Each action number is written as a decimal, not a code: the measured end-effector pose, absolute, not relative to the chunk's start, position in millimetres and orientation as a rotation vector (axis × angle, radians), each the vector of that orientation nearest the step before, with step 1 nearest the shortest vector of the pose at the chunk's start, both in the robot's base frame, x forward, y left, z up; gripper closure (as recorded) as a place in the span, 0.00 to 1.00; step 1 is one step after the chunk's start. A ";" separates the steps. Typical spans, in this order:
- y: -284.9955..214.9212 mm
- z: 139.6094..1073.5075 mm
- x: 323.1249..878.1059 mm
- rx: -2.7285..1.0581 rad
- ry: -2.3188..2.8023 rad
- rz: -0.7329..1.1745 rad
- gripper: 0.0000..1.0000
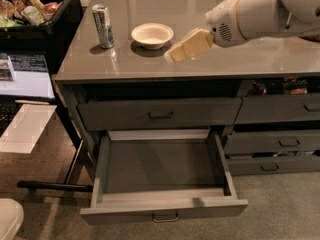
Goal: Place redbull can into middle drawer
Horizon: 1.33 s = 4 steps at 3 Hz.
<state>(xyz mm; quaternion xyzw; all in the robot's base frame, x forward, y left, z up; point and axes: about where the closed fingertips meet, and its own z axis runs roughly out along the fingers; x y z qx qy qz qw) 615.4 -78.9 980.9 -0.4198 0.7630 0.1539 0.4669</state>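
Note:
The redbull can (103,26) stands upright on the grey countertop (210,59) at the far left, next to a white bowl (152,35). The middle drawer (162,176) is pulled wide open below the counter and its box holds nothing; its front has a small metal loop handle (165,217). My gripper (175,53), with pale yellow fingers, hovers over the counter just right of the bowl, well right of the can and apart from it. It holds nothing.
A closed drawer front (159,113) sits above the open one. Narrower drawers (280,143) are at the right. A black bin of snacks (30,9) and a laptop screen (25,76) stand to the left. A black bar (55,186) lies on the floor.

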 end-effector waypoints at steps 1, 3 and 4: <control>-47.8 978.4 651.3 -0.905 1.769 0.488 0.00; 42.6 1016.2 745.6 -0.816 1.547 0.561 0.00; 97.4 1028.0 772.3 -0.895 1.493 0.553 0.00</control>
